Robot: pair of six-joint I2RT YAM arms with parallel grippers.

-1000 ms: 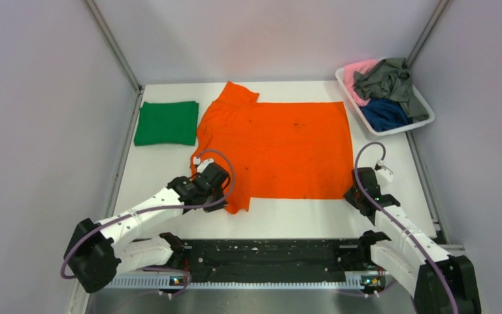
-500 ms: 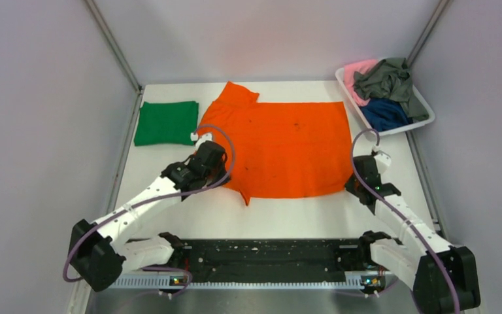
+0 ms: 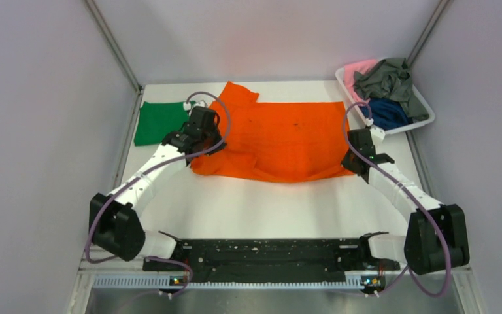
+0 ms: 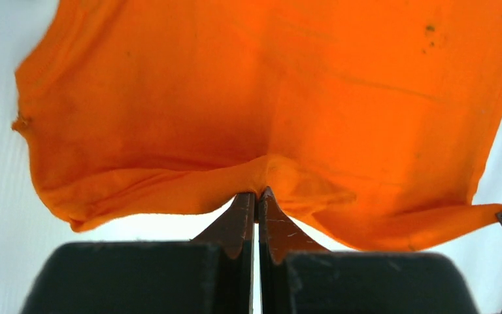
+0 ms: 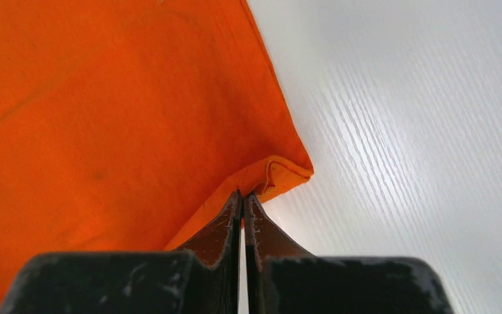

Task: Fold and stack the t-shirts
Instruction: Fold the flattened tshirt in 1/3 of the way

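Observation:
The bright orange t-shirt (image 3: 281, 134) lies across the middle of the table, its near half lifted and carried toward the far edge. My left gripper (image 3: 210, 140) is shut on the shirt's left near edge; the wrist view shows the cloth (image 4: 268, 98) pinched at the tips of my left gripper (image 4: 257, 193). My right gripper (image 3: 356, 160) is shut on the right near corner, as the right wrist view shows around the tips of my right gripper (image 5: 242, 195) and the cloth (image 5: 104, 111). A folded green t-shirt (image 3: 158, 122) lies at the far left.
A white plastic basket (image 3: 425, 112) at the far right corner holds a pink (image 3: 356, 72), a grey-green (image 3: 385, 78) and a navy blue t-shirt (image 3: 384, 112). Grey walls close in both sides. Bare white table (image 3: 268, 203) shows between the shirt and the arm bases.
Both grippers have moved away from the near edge toward the far side, carrying the orange shirt's near edge up and over the rest of the shirt. The green shirt has not moved.

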